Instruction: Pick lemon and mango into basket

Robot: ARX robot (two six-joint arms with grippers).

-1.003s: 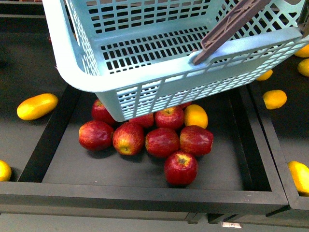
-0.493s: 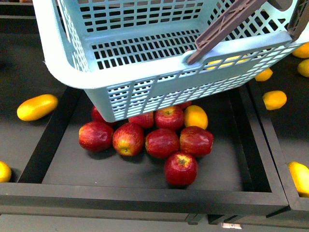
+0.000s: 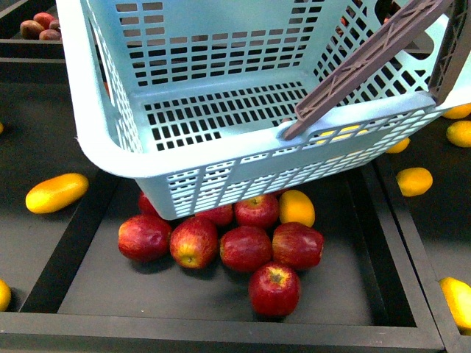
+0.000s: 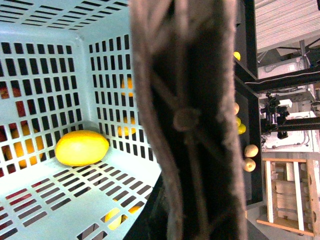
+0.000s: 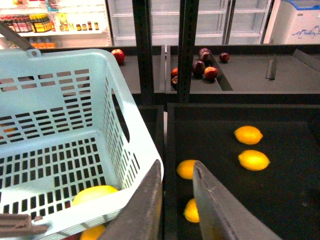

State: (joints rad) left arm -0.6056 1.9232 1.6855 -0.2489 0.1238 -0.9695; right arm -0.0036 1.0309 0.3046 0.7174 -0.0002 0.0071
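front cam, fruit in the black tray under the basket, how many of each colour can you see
round red apples: 8 (two partly hidden behind the light turquoise plastic basket)
yellow oval fruit: 1
total: 9 showing

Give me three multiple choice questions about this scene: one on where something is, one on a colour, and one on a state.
1. The basket hangs over: A) the tray of red apples; B) a freezer; C) bare floor.
2. Its handle is: A) white; B) brown; C) green.
3. Inside the basket lies: A) nothing; B) a pile of apples; C) a yellow fruit.
Answers: 1 A, the apples show just below its front wall. 2 B, the ribbed bar is brown. 3 C, the left wrist view shows it on the slotted floor.
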